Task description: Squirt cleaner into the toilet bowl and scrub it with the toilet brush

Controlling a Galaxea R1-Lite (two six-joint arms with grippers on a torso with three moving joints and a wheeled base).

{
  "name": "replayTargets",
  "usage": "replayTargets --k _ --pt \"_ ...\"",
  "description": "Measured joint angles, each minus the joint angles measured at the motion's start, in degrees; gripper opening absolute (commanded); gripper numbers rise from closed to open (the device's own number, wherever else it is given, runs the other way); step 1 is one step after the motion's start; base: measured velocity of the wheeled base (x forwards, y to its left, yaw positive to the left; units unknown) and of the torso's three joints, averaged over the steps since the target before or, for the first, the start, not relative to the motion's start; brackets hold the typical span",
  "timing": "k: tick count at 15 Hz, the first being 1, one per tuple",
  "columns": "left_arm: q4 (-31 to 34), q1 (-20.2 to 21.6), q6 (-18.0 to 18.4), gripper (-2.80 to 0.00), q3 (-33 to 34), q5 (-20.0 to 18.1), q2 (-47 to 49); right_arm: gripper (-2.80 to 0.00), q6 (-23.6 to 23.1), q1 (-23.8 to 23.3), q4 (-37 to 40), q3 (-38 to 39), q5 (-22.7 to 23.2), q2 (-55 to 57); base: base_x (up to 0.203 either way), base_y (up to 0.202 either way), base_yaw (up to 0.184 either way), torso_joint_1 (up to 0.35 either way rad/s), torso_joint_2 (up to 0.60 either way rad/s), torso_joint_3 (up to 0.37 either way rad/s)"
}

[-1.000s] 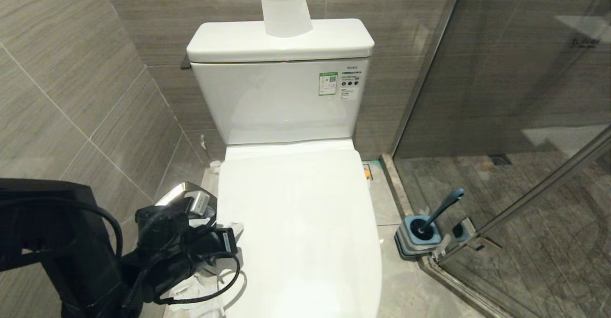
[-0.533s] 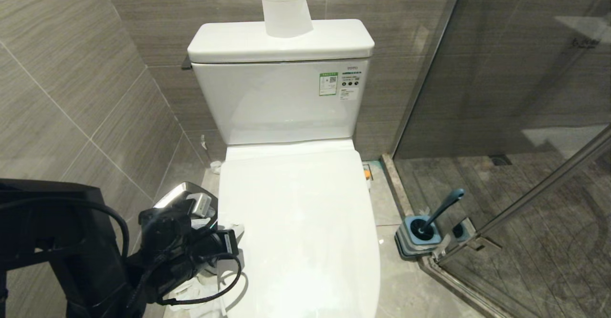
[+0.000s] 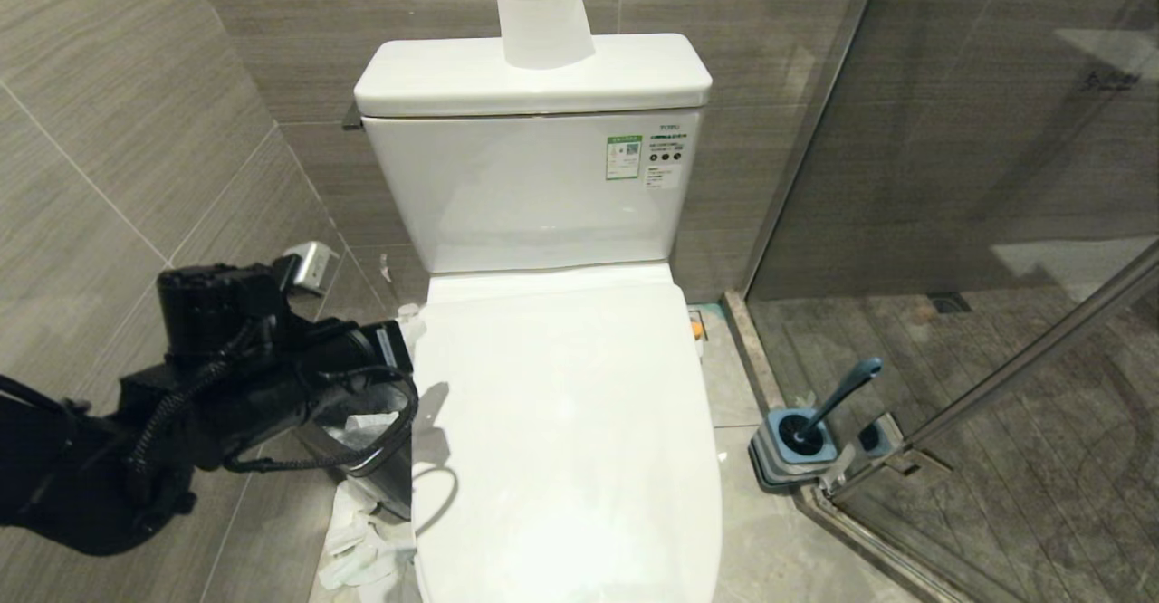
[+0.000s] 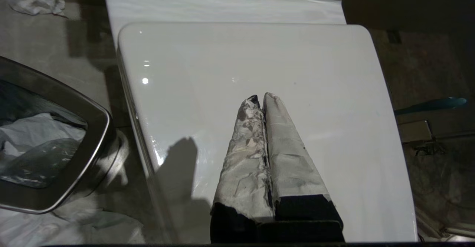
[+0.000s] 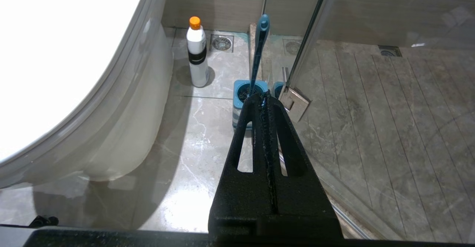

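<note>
The toilet's white lid (image 3: 561, 422) lies shut, so the toilet bowl is hidden beneath it. The cleaner is the white bottle with an orange cap beside the toilet base. My left gripper (image 3: 401, 349) hangs at the lid's left edge, raised above it, pointing across the lid (image 4: 259, 54). Its tape-wrapped fingers (image 4: 282, 147) are pressed together on nothing, so the left gripper (image 4: 259, 98) is shut. The toilet brush (image 3: 842, 393) stands in its square blue holder (image 3: 797, 449) on the floor to the toilet's right. My right gripper (image 5: 264, 95) is shut and empty, well above the floor, pointing at the brush handle (image 5: 259, 50).
A steel bin (image 3: 371, 467) lined with paper stands left of the toilet under my left arm, with crumpled tissue (image 3: 353, 540) on the floor. A white bottle with an orange cap (image 5: 197, 54) stands beside the toilet base. Glass shower door (image 3: 996, 177) at right. Paper roll (image 3: 541, 10) on the tank.
My left arm has lifted and swung further back along the toilet's left side, uncovering the bin below it. Its gripper stays shut. The toilet, brush and right arm have not moved.
</note>
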Motion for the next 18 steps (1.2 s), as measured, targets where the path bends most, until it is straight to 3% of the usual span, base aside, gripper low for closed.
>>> replayTargets --k 2,5,7,10,11,18 --pt "13.63 2.07 2.90 -2.80 -6.64 0.17 -5.34 -2.80 -0.02 0.00 0.00 0.00 -0.01 0.00 0.000 0.000 0.000 0.000 0.00 0.000" --pt "30.87 8.96 14.30 -2.80 -12.08 0.38 -11.07 -2.80 -0.05 0.00 0.00 0.00 0.01 0.00 0.000 0.000 0.000 0.000 0.00 0.000" --pt "38.01 12.50 18.85 -2.80 -14.39 1.53 -13.58 -2.80 -0.02 0.00 0.00 0.00 -0.02 0.00 0.000 0.000 0.000 0.000 0.00 0.000" --pt "44.05 14.13 19.51 -2.80 -18.63 7.98 -16.67 -2.80 -0.04 0.00 0.00 0.00 0.01 0.00 0.000 0.000 0.000 0.000 0.00 0.000" --pt "45.66 14.13 19.49 -2.80 -19.91 8.59 -18.11 -2.80 -0.06 0.00 0.02 0.00 -0.02 0.00 0.000 0.000 0.000 0.000 0.00 0.000" --pt "53.16 12.42 18.73 -2.80 -25.54 8.15 -37.37 -2.80 0.00 0.00 0.00 0.00 -0.02 0.00 0.000 0.000 0.000 0.000 0.00 0.000"
